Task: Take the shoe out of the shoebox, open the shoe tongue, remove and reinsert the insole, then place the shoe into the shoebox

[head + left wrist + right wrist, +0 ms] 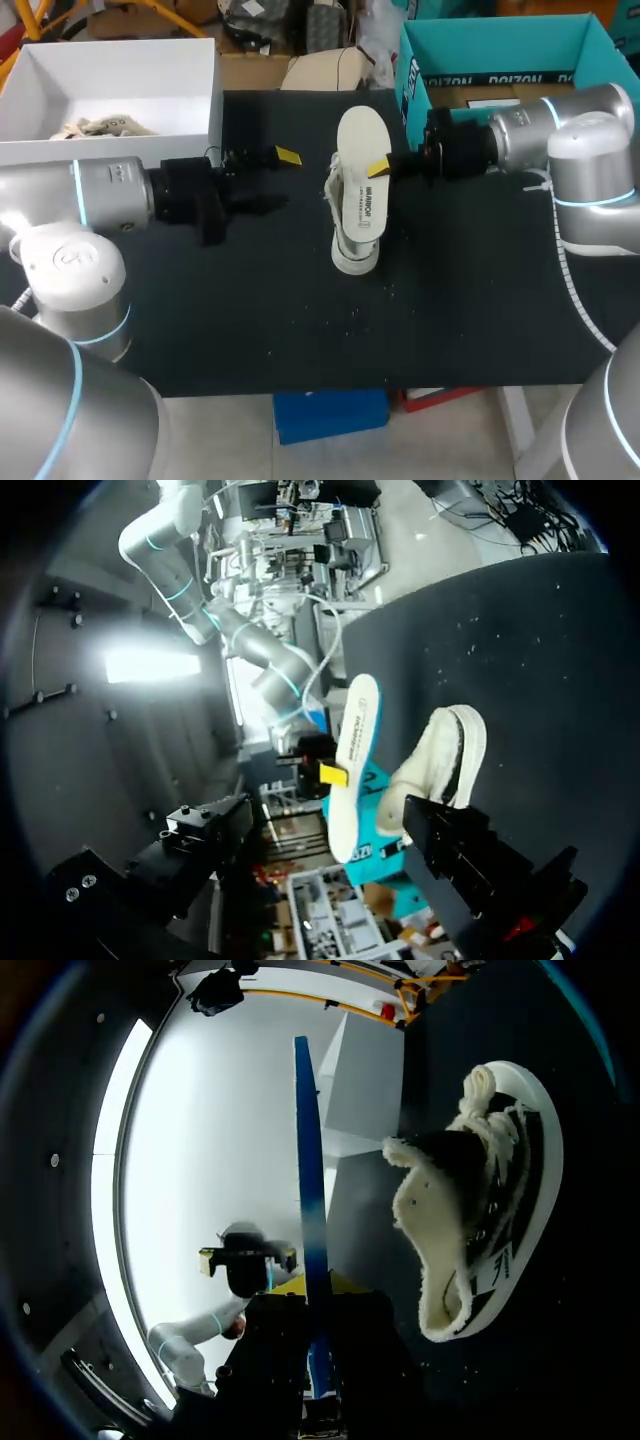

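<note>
The right end effector (380,167) pinches the insole (362,150) by its right edge at about mid-length, holding it level just above the shoe (352,250), which sits near the middle of the dark tabletop (450,300). The left end effector (280,180) hangs just left of the shoe with its fingers spread and nothing between them. Far off to the left is the white shoebox (120,152). The main risk appears to be the grip. A narrow pinch on one edge of a thin, flexible insole could let it pivot, droop or slip as it is fed in, and the fleecy lining around the shoe's opening could catch its leading end and fold it. Nothing braces the shoe either, so a push from the insole could slide or tip it across the tabletop unless the left end effector steadies it. The insole's long axis runs near to far, broad face up. Its wider end appears to point to the far side. The shoe lies along roughly the same line, seemingly resting on its sole with its laced front toward the far side and its rounded heel toward the near edge, though the insole hides much of it from above.
</note>
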Tool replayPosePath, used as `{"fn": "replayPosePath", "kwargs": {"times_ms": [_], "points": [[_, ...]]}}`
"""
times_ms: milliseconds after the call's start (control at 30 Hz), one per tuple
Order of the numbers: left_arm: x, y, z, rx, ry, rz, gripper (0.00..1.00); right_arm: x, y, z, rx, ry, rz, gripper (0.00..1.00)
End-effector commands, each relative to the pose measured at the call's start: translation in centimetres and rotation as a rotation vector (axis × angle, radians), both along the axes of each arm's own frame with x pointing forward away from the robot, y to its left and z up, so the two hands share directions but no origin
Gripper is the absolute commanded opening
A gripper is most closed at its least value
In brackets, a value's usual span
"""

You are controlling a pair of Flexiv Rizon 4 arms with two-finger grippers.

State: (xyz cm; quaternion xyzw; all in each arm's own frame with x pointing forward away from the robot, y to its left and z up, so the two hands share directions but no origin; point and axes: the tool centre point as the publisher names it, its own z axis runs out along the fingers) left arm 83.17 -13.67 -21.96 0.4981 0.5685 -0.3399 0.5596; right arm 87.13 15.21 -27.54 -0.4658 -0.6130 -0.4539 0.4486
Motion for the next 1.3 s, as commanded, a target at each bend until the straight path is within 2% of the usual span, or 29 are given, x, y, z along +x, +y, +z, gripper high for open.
{"fn": "replayPosePath", "kwargs": {"times_ms": [33, 267, 433, 600, 667, 767, 800, 833, 933, 967, 1033, 1233, 1300], "points": [[1.9, -0.9, -0.9, -0.088, -0.034, -0.048, 1.00, 0.0, 0.0, 0.1, -0.002, 0.001, 0.000, 0.00], [3.6, -2.6, -1.6, -0.038, -0.028, -0.055, 1.00, 0.0, 0.0, 0.1, -0.002, 0.001, 0.000, 0.00], [4.5, -4.1, -3.6, 0.003, -0.005, -0.082, 1.00, 0.0, 0.0, 0.1, -0.002, 0.001, 0.000, 0.00], [5.0, -5.1, -5.3, -0.029, 0.027, -0.102, 1.00, 0.0, 0.0, 0.1, -0.002, 0.001, 0.000, 0.00], [5.2, -5.6, -5.8, -0.049, 0.031, -0.109, 0.92, 0.0, 0.0, 0.1, -0.002, 0.001, 0.000, 0.00], [5.4, -6.1, -5.9, -0.087, 0.025, -0.122, 0.90, 0.0, 0.0, 0.1, -0.002, 0.001, 0.000, 0.00], [5.4, -6.3, -5.9, -0.095, 0.017, -0.127, 0.84, 0.0, 0.0, 0.1, -0.002, 0.001, 0.000, 0.00], [5.4, -6.6, -5.9, -0.106, 0.012, -0.134, 0.74, 0.0, 0.0, 0.1, -0.002, 0.001, 0.000, 0.00], [5.5, -7.3, -5.7, -0.121, -0.010, -0.152, 0.72, 0.0, 0.0, 0.1, -0.002, 0.001, 0.000, 0.00], [5.5, -7.5, -5.6, -0.127, -0.021, -0.155, 0.67, 0.0, 0.0, 0.1, -0.002, 0.001, 0.000, 0.00], [5.6, -7.8, -5.6, -0.137, -0.029, -0.162, 0.51, 0.0, 0.0, 0.1, -0.002, 0.001, 0.000, 0.00], [5.7, -8.7, -5.4, -0.161, -0.057, -0.195, 0.42, 0.0, 0.0, 0.1, -0.002, 0.001, 0.000, 0.00], [5.8, -9.0, -5.3, -0.170, -0.063, -0.209, 0.43, 0.0, 0.0, 0.1, -0.002, 0.001, 0.000, 0.00]]}}
